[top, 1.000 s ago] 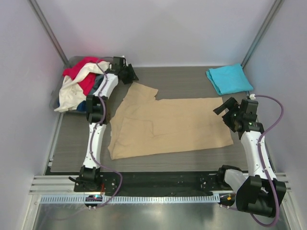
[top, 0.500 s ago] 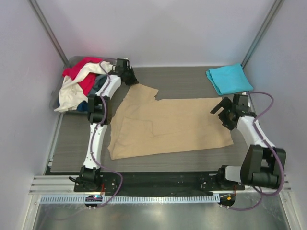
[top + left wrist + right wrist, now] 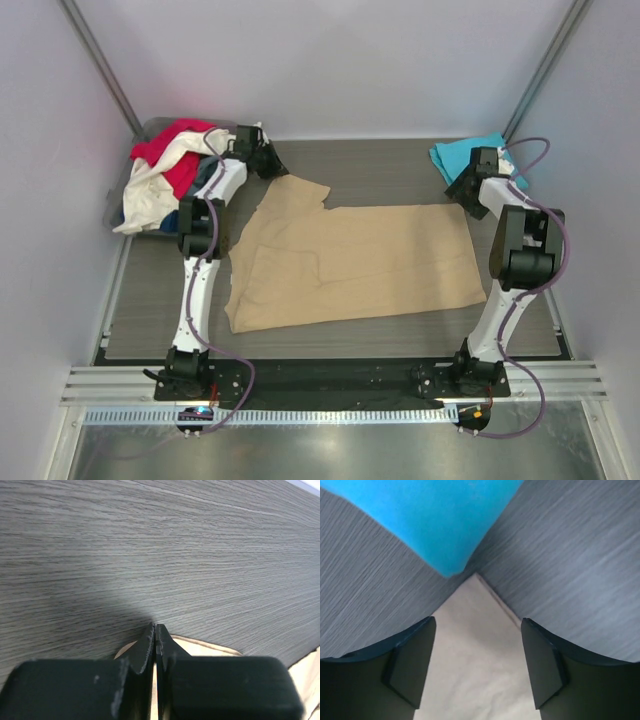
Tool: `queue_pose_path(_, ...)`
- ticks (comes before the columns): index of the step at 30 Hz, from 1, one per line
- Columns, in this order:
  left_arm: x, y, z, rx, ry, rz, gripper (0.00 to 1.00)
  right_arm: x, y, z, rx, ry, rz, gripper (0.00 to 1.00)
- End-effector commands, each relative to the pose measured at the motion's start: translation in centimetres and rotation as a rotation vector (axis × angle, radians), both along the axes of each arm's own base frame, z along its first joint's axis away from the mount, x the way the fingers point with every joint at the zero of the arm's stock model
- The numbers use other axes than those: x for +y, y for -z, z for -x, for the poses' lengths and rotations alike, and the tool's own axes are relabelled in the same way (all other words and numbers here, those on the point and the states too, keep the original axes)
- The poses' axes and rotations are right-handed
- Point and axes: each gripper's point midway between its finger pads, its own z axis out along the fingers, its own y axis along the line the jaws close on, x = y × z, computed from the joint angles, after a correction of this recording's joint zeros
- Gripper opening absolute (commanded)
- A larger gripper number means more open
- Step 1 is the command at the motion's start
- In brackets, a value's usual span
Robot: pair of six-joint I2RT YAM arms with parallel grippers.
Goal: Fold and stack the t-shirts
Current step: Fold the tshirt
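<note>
A tan t-shirt (image 3: pixel 350 260) lies spread flat in the middle of the table. My left gripper (image 3: pixel 275 168) is at its far left sleeve corner. In the left wrist view that gripper (image 3: pixel 155 627) is shut, with the tan cloth (image 3: pixel 205 647) pinched at its edge. My right gripper (image 3: pixel 462 192) is at the shirt's far right corner. In the right wrist view it (image 3: pixel 478 622) is open, with a finger on each side of the tan corner (image 3: pixel 480 670). A folded turquoise t-shirt (image 3: pixel 465 155) lies just beyond, its corner (image 3: pixel 445 515) close to the tan one.
A grey bin (image 3: pixel 150 128) at the back left holds a heap of red, white and dark t-shirts (image 3: pixel 165 180) spilling over its rim. White walls and slanted metal posts enclose the table at the back and sides. Both arm bases stand on the near rail.
My right arm has swung from the shirt's right side back to its far right corner, jaws narrowing a little. My left gripper has shut at the sleeve corner.
</note>
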Motion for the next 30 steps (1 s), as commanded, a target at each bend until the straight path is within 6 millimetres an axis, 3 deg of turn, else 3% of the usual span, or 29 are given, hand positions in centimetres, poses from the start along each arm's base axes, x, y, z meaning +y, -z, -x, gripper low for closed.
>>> queue_pose_path(1, 1.2, 6.6, 4.2, 0.22, 0.007, -0.068, 0.0, -1.8, -0.7, -2.3, -0.017, 0.018, 0.092, 0.73)
queue_pose_path(5, 1.2, 6.6, 4.1, 0.219, 0.009, -0.065, 0.0, -2.0, 0.8, -3.7, 0.003, 0.005, 0.1, 0.63)
queue_pose_path(10, 1.1, 6.6, 4.2, 0.221, 0.014, -0.062, 0.0, -2.5, 2.5, -4.1, 0.03, 0.001, 0.127, 0.53)
queue_pose_path(14, 1.2, 6.8, 4.2, 0.228, 0.006, -0.063, 0.0, -1.9, 3.7, -4.0, 0.038, -0.015, 0.094, 0.35)
queue_pose_path(17, 1.4, 6.8, 4.1, 0.231, -0.004, -0.067, 0.0, -1.3, 4.1, -3.5, 0.033, -0.023, 0.075, 0.15)
queue_pose_path(20, 1.9, 6.8, 4.2, 0.243, -0.038, -0.079, 0.0, -1.3, 3.9, -3.0, 0.031, -0.019, 0.076, 0.01)
queue_pose_path(21, 1.9, 6.8, 4.4, 0.246, -0.043, -0.078, 0.0, -1.3, 3.6, -3.0, 0.025, -0.016, 0.077, 0.01)
queue_pose_path(26, 1.9, 4.2, 6.0, 0.243, -0.074, -0.049, 0.0, -1.0, 1.4, -3.0, -0.014, -0.024, 0.068, 0.01)
queue_pose_path(27, 1.9, 1.5, 5.7, 0.2, -0.081, -0.048, 0.0, -0.8, 1.0, -3.0, -0.021, -0.029, 0.059, 0.01)
queue_pose_path(30, 2.4, -2.5, 6.4, 0.147, -0.088, -0.055, 0.0, -0.3, -0.6, -3.0, -0.049, -0.047, 0.038, 0.01)
